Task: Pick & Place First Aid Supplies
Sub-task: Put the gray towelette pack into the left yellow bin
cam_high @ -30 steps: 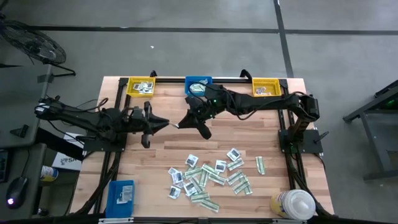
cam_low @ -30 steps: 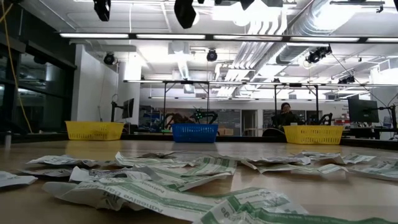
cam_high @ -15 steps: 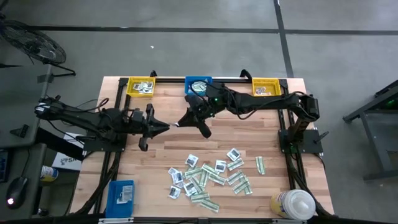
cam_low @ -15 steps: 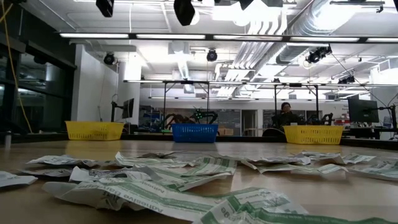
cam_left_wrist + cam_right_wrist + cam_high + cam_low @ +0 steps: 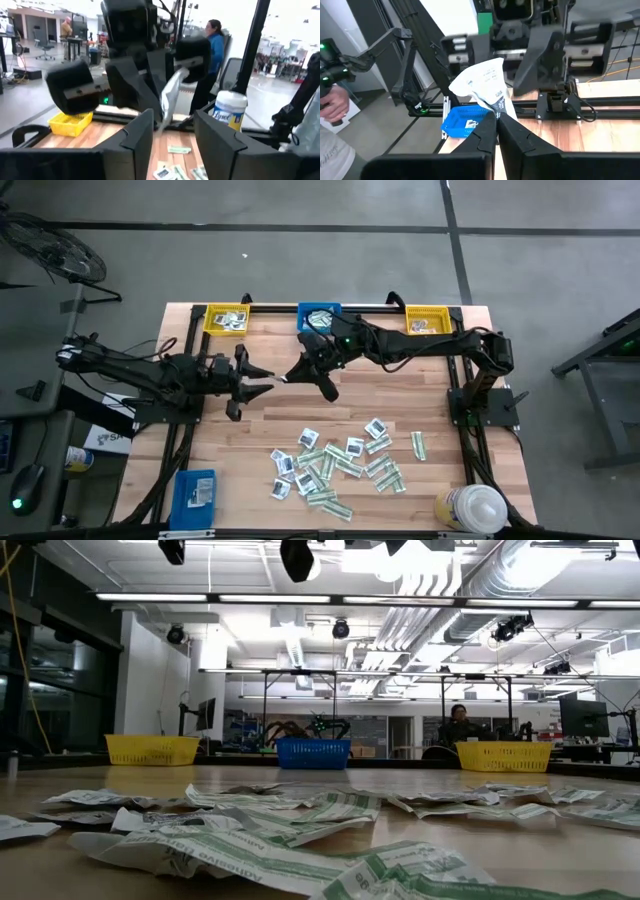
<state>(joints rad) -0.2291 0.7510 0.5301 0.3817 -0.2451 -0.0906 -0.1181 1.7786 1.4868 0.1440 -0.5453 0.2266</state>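
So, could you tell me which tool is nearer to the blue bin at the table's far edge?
Right. The right tool is just in front of the blue bin; the left tool is farther away.

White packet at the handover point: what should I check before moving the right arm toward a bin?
1. Right gripper shut on the white packet: ok.
2. Grip depth: it pinches only the packet's lower edge and most of the packet sticks out. Security: cannot tell.
3. Left gripper open, fingers spread and not pinching the packet: ok.
4. Gap between the left fingertips and the packet: they sit very close in the high view. Cannot tell.
5. Blue bin and both yellow bins in place at the far edge: ok.
6. Person's hand off to the side, away from the table: ok.
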